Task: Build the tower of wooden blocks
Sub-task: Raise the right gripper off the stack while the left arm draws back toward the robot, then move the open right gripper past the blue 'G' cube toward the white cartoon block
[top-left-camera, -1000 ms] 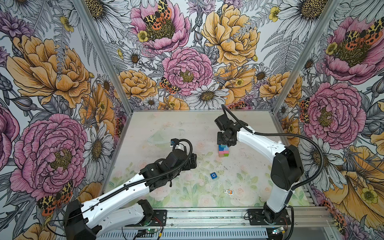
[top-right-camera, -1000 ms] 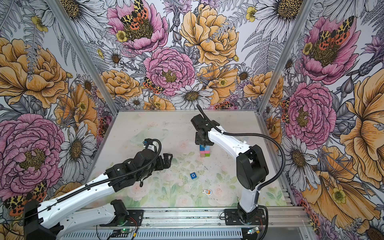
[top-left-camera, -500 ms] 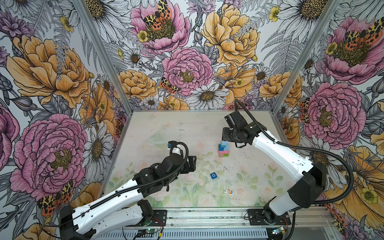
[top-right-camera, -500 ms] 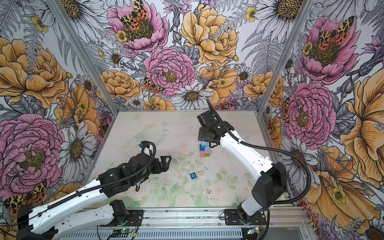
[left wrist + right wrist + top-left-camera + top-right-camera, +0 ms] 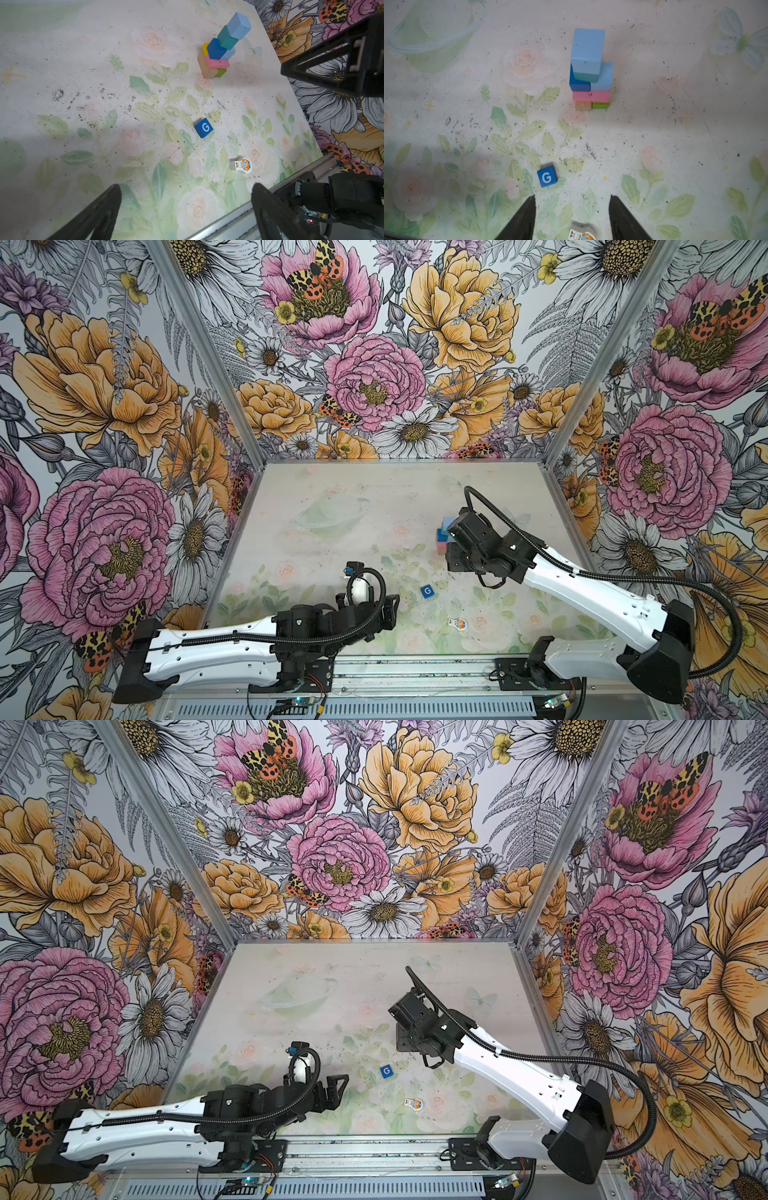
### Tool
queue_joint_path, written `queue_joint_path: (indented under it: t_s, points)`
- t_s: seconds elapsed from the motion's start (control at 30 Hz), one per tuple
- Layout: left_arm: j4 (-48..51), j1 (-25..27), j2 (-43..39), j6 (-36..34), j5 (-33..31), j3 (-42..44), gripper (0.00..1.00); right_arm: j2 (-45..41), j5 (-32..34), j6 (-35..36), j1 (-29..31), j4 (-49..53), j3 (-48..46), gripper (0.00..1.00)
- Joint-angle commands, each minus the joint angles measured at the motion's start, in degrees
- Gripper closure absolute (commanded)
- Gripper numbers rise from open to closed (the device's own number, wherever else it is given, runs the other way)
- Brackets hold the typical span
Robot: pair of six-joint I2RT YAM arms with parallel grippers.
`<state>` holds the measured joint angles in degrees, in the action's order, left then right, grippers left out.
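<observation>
top views, tower: the tower (image 5: 441,536) is seen only in part, its light blue and pink blocks showing beside the right gripper (image 5: 404,1040), which hangs above it on the side facing the G cube (image 5: 427,591).
top views, G cube: it lies flat and alone, well apart from the tower; the cartoon figure (image 5: 457,623) lies farther from the tower again.
top views, left gripper: the left gripper (image 5: 392,609) is held well above the table, farther from the tower than the G cube, with its jaws spread wide and nothing between them.
left wrist view, tower: 5 tiers are counted: plain-wood oblong (image 5: 207,68) and green oblong (image 5: 220,72) as base, pink oblong (image 5: 217,63) with a yellow block (image 5: 205,48) behind, dark blue cube (image 5: 215,48) beside a lower light blue cube (image 5: 228,54), teal cube (image 5: 227,39), top light blue cube (image 5: 239,25).
right wrist view, pincer: the right jaws stand apart and empty; the G cube is seen between tower and gripper, off to the side of 1 finger (image 5: 521,218).
step in hand, judged: the G cube is the 1 block not yet stacked, so it is to be fetched as the tip.
method: the jaws should be centred over the cube and turned to meet 2 of its flat faces, since it sits skewed to the tower. It should be carried above the top cube, lowered straight and released only once seated flat.
risk: the upper tiers are narrow, so a sideways nudge could topple them.
</observation>
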<state>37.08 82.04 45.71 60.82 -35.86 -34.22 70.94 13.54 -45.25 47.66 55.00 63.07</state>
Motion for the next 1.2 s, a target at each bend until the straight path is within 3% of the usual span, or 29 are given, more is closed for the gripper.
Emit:
queue_joint_path:
  t_s: [0.0,0.17,0.5,0.73,1.17]
  points:
    - [1.0,3.0,1.2,5.6,-4.9,1.5,0.01,-2.9,2.3,-3.2,2.3,-0.7,-2.6,0.43]
    - [1.2,6.2,2.8,8.3,-6.3,2.2,0.01,-4.2,2.2,-5.4,5.8,-2.9,-6.8,0.45]
    - [5.7,6.7,-0.3,9.7,-7.8,2.7,0.01,-1.8,0.9,-6.3,8.3,-8.5,-11.2,0.50]
    - [7.6,6.4,-3.3,11.5,-7.8,4.6,0.01,4.3,-1.8,-4.8,8.4,-13.3,-11.0,0.54]
    - [7.9,5.3,-4.3,11.1,-7.1,5.1,0.01,14.6,-4.3,-1.8,9.0,-16.5,-7.6,0.52]
